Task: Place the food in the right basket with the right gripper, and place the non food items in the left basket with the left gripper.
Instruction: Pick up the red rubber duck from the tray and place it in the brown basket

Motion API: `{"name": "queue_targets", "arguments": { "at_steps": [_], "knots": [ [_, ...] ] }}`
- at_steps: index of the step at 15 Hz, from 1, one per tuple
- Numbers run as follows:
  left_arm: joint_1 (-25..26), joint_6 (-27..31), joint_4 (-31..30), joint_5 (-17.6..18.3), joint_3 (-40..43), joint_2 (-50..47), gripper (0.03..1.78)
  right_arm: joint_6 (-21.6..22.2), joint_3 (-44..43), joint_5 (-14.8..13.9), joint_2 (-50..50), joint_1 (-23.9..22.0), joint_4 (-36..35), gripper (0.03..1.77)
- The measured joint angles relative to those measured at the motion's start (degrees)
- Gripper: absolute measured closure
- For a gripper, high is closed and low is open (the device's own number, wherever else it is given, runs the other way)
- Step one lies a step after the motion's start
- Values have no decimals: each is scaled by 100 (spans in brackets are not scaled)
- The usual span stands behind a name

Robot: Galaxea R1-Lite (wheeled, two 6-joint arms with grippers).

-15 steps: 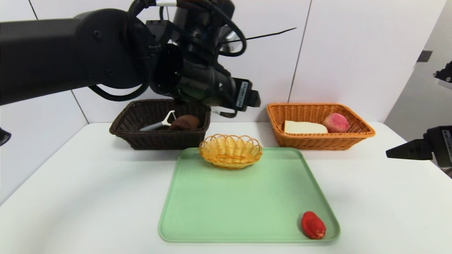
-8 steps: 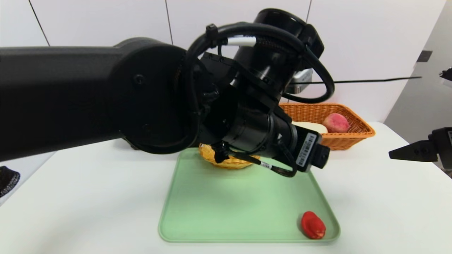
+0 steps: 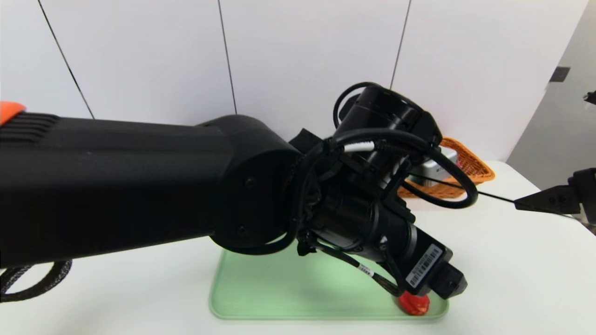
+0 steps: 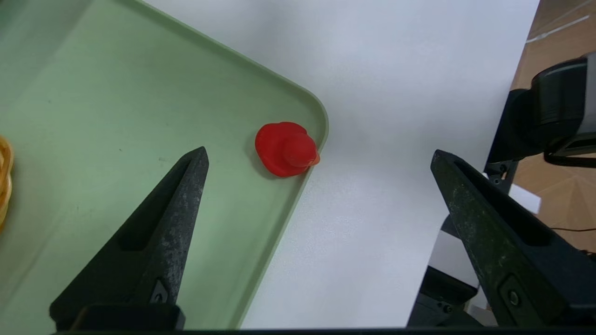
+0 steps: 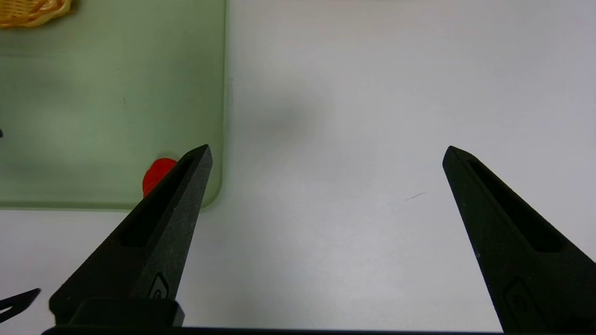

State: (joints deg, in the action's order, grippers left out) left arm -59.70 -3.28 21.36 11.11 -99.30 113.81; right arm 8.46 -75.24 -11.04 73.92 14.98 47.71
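A green tray [image 3: 279, 288] lies flat on a white bench [image 3: 503, 260], and it serves as the landmark here. In its near right corner, inside the rim, rests a small red object shaped like a rubber duck [image 4: 286, 149], with an orange beak. The left gripper [image 4: 320, 156] is above the tray's near right corner; its black fingers are spread wide, with nothing between them, and the duck is seen beyond the gap, not touched.

The black left arm [image 3: 195, 186] reaches across the head view from the left, over the tray, hiding much of it. On the arm, near the duck, is a white label [image 3: 424, 265] with a barcode and a line of tiny characters, too small to read. A white tag [image 3: 366, 269] on a cable below it also carries marks that cannot be read.

Beyond the tray, to its right, stands an orange-brown woven basket [image 3: 475, 165], mostly covered by the arm; what it contains cannot be made out clearly. A pale yellow wicker basket [image 5: 32, 11] shows partly in both wrist views, on the tray.

The right gripper [image 5: 328, 146] is idle to the right of the tray, above the bench, its fingers wide apart and holding nothing.
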Motion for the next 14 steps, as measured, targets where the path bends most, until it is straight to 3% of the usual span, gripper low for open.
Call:
{"name": "queue_targets", "arguments": {
  "at_steps": [5, 12, 14],
  "knots": [
    [-141, 318, -979, -22, 521, 391, 12, 9, 104, -4, -9, -68, 2, 9],
    [-184, 312, -1133, -89, 590, 705, 12, 11, 140, -4, -11, -84, 0, 9],
    [-212, 297, -1172, -267, 590, 788, 12, 72, 151, -4, -22, -85, 0, 9]
  ]
}}
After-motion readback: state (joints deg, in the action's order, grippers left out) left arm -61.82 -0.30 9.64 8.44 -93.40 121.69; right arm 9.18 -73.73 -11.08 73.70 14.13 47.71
